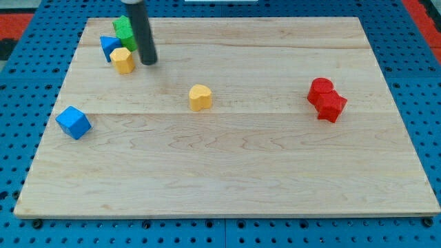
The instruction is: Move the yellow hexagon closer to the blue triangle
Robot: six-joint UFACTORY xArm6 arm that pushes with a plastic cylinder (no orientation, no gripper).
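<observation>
The yellow hexagon sits at the view's upper left, touching the blue triangle just up-left of it. My tip rests on the board just to the right of the yellow hexagon, a small gap apart. The rod rises up and out of the view's top. A green block stands behind the hexagon, partly hidden by the rod.
A yellow heart-shaped block lies near the board's middle. A blue cube sits at the left. Two red blocks touch each other at the right. The wooden board lies on a blue perforated table.
</observation>
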